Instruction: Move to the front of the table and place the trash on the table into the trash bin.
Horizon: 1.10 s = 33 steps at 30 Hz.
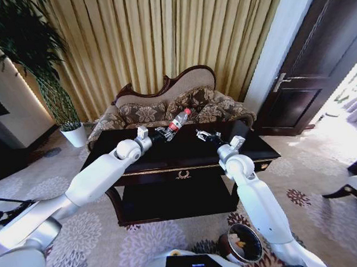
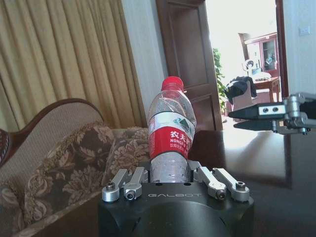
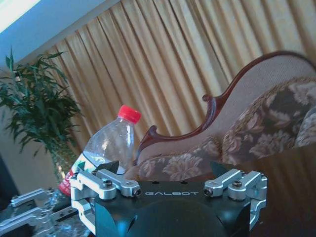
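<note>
The trash in view is a clear plastic bottle [image 1: 178, 120] with a red cap and a red-white label. It tilts above the far side of the dark glossy table [image 1: 185, 154]. My left gripper [image 1: 162, 134] is shut on the bottle's lower end, and the left wrist view has the bottle [image 2: 170, 133] rising from between the fingers [image 2: 131, 180]. My right gripper [image 1: 203, 134] hovers open over the table just right of the bottle, holding nothing. The round dark trash bin [image 1: 244, 243] with a metallic rim stands on the carpet by my right arm.
A floral sofa [image 1: 172, 107] stands right behind the table, with gold curtains behind it. A potted plant [image 1: 53, 85] is at the far left and a dark door [image 1: 317, 64] at the right. The table has a lower shelf [image 1: 175, 198].
</note>
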Available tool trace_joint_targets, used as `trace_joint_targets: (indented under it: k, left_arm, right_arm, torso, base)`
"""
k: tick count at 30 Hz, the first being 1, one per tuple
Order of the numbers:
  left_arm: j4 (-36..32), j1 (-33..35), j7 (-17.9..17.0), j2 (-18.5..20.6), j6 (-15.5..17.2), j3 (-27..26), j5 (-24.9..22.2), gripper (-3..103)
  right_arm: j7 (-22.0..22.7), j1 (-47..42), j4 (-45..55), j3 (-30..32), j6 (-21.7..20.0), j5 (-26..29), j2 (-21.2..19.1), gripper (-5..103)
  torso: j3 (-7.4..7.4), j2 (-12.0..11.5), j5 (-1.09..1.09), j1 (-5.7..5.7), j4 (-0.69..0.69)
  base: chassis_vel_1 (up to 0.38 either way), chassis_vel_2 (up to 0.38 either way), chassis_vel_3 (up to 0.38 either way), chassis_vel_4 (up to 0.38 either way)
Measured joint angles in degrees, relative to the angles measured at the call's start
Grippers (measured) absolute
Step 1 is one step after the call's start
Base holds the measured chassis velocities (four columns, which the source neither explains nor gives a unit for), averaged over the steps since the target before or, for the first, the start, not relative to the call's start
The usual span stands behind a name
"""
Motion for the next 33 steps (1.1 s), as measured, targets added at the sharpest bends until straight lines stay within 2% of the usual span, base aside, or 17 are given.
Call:
trace_joint_targets:
  k: [6,8,14,25,33]
  left_arm:
    - [-1.0,-0.2,1.4,0.8,-0.4,0.1,1.2,35]
    - [-1.5,-0.6,3.3,1.3,-0.7,0.8,2.1,35]
    - [-1.4,-1.1,4.6,1.5,-1.1,1.5,3.2,35]
    - [-1.2,-3.5,5.5,1.3,-1.4,3.0,3.3,35]
    - [-1.7,-4.1,4.8,0.8,-1.3,3.7,3.0,35]
  right_arm:
    - [0.1,0.4,0.7,0.2,-1.8,2.5,0.2,100]
    - [0.3,0.6,1.6,0.5,-3.0,4.5,0.3,100]
    - [0.2,0.6,2.6,1.1,-3.6,5.8,0.0,100]
    - [0.0,0.2,3.8,0.6,-3.7,6.3,0.1,100]
    - [-0.1,-0.1,3.5,0.0,-3.3,5.7,1.1,100]
  torso:
    - [0.0,0.0,0.0,0.0,0.0]
    - [0.0,0.0,0.0,0.0,0.0]
    - [0.0,0.0,0.0,0.0,-0.01]
    - [0.0,0.0,0.01,0.0,0.0]
    - [0.0,0.0,0.0,0.0,0.0]
  base:
    - [0.0,0.0,0.0,0.0]
    - [0.0,0.0,0.0,0.0]
    - [0.0,0.0,0.0,0.0]
    - [0.0,0.0,0.0,0.0]
    - [0.0,0.0,0.0,0.0]
